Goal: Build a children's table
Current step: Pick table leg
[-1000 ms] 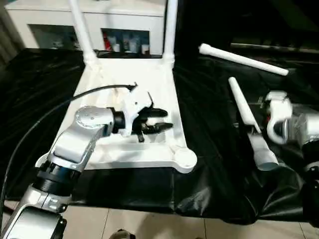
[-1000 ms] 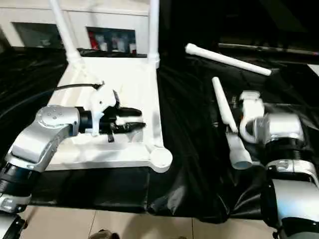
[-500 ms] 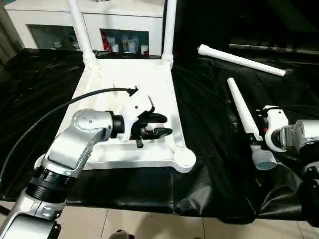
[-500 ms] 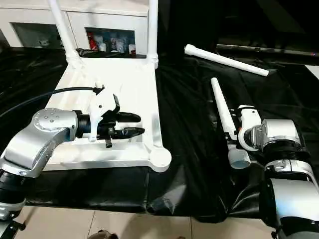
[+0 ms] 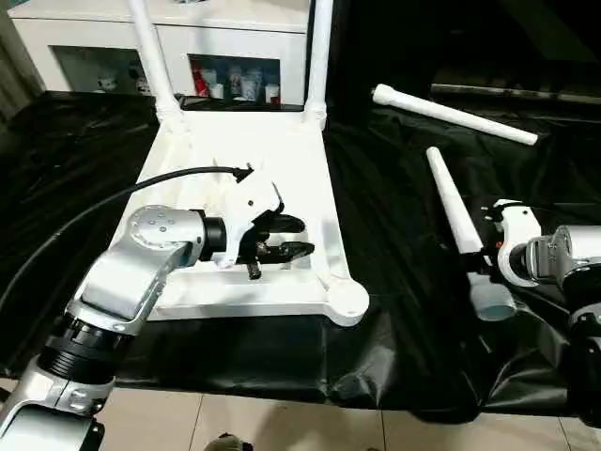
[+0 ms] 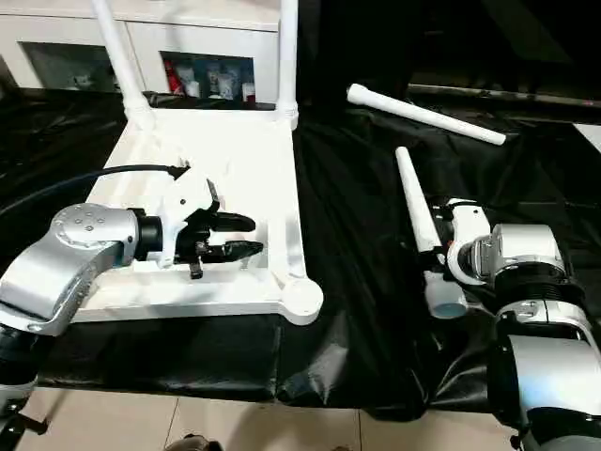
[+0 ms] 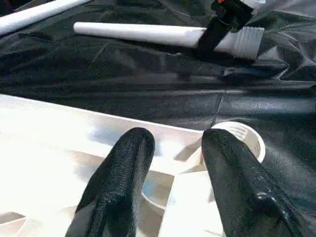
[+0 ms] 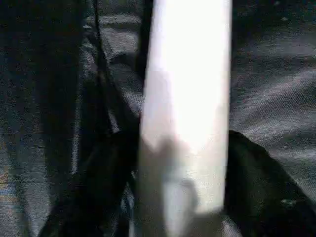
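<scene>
On the black sheet (image 5: 404, 319) in the head views, the white tabletop (image 5: 310, 150) lies underside up, its long axis running away from the robot toward the white cabinet (image 5: 94, 38). Two legs (image 5: 320, 56) stand upright in its far corner sockets, their tops cut off by the picture's edge. To the right, a loose leg (image 5: 451, 202) lies with its narrow end pointing away and its flared end toward the robot, where the right gripper (image 6: 441, 252) meets it. A fourth leg (image 5: 455, 114) lies crosswise beyond it. The left gripper (image 5: 286, 237) hovers over the near part of the tabletop, fingers parted with nothing between them.

In the left wrist view, both black fingers (image 7: 118, 182) stand apart above the ribbed underside, pointing at the near round socket (image 7: 242, 136).

In the right wrist view, the leg runs lengthwise between two dark fingers (image 8: 261, 182), which sit right against its sides; whether they grip firmly cannot be told.
</scene>
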